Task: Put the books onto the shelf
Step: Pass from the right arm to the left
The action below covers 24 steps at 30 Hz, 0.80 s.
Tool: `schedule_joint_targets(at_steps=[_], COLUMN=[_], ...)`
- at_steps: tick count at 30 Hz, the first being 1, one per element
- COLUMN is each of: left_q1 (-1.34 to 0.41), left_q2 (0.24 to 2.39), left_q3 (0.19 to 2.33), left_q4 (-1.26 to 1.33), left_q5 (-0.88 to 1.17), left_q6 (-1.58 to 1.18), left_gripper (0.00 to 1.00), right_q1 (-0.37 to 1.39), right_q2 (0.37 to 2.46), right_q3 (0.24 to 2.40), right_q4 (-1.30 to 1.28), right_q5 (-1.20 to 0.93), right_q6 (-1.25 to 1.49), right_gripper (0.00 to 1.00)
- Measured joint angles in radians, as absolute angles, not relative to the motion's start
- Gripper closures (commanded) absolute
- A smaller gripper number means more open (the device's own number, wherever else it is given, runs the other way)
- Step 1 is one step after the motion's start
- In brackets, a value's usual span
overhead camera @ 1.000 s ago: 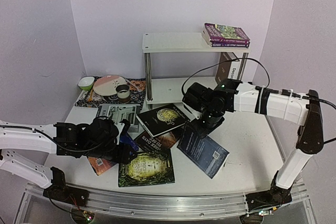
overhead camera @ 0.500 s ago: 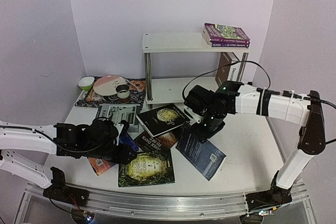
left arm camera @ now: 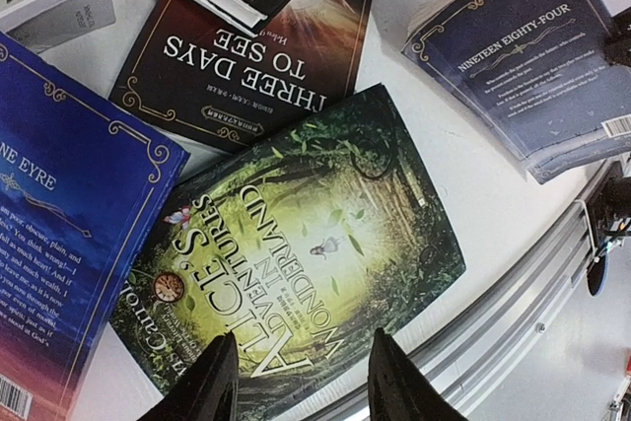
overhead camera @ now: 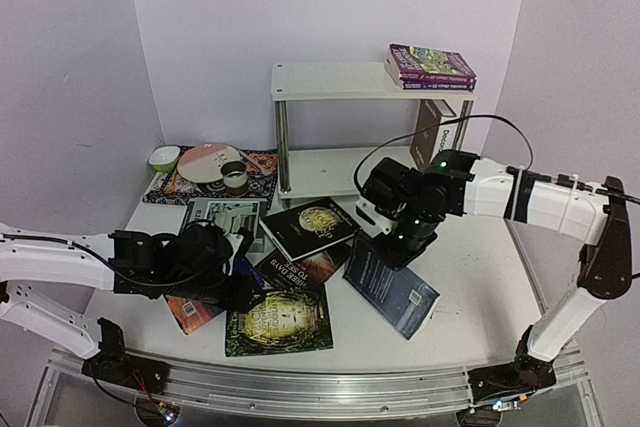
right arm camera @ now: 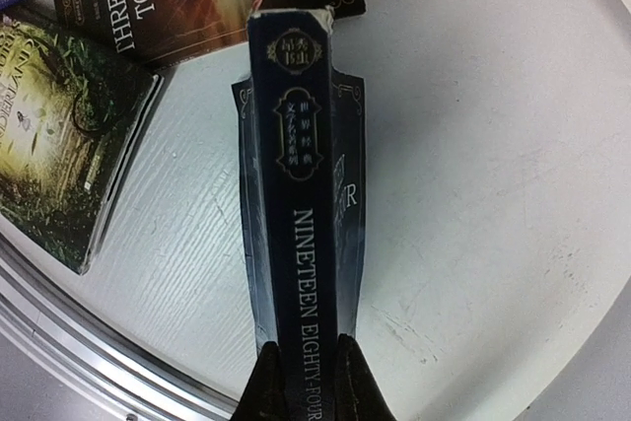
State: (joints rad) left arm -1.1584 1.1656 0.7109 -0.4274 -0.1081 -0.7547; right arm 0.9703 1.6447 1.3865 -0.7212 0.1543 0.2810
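**Top view:** my right jaws are clenched on Nineteen Eighty-Four [overhead camera: 395, 292]. Its spine edge is raised and its far edge rests on the tabletop [overhead camera: 480, 277], mid-right.
- The shelf [overhead camera: 345, 80] stands behind it.
- Two purple paperbacks [overhead camera: 432, 65] are stacked at the right end of the top tier.
- A brown book [overhead camera: 430, 132] leans on the lower tier. Its spine starts "Deco…" and the rest is unreadable.
- The other books lie loose front-left, with my left jaws low over them.

**Left wrist:** my left jaws are released, with nothing between the fingers [left arm camera: 212, 386]. They hover over the green Alice book [left arm camera: 306, 244]. Readable text:
- "ALICE'S ADVENTURES IN WONDERLAND" on the green cover.
- "THREE DAYS TO SEE" on the dark book [left arm camera: 246, 56].
- "…NE EYRE" on the blue cover [left arm camera: 59, 194].
- "NINETEEN EIGHTY-FOUR" heading a back cover that has a barcode.

**Right wrist:** both fingers pinch the spine near its middle, and the covers splay out below it. The spine reads "NINETEEN EIGHTY-FOUR". There are Chinese characters in two cartouches, too small for me to read.

**Plan, my call:**
- The pinch is near the spine's middle, not its end, but I still expect the book to swing and fan open.
- I'd lift slowly and straight up until the lower edge clears the tabletop.
- I'd keep the spine uppermost on the way to the shelf.
- I'd aim for the bare left part of a tier, staying clear of the chrome legs [overhead camera: 283, 147].
- I'd let go only once the book's weight rests on the shelf.
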Motion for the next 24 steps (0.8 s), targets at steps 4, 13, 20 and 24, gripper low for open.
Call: schedule_joint_targets(at_steps=[4,13,20,24], left_q1=[-1.158,-1.158,-1.134,-1.119], left_q2=[1.166,1.178,1.132,1.117], left_q3=[0.738,0.793,0.793,0.808], left_q4=[-0.429,-0.412,-0.358,-0.318], left_q5=[-0.108,-0.099,-0.051,-0.025], left_q6=[-0.744,-0.699,-0.666,-0.643], left_gripper=[0.54,0.32,0.0,0.0], right_q1=[0.97,0.969,0.969,0.969], right_q2=[1.569,1.303,1.271,1.271], right_q3=[1.386,1.246,1.216,1.225], right_q4=[-0.733,-0.5,-0.351,-0.32], right_q5=[0.207,0.331,0.387,0.344], right_q6=[0.276,0.266,0.246,0.26], right_gripper=[1.0,1.0,1.0,1.0])
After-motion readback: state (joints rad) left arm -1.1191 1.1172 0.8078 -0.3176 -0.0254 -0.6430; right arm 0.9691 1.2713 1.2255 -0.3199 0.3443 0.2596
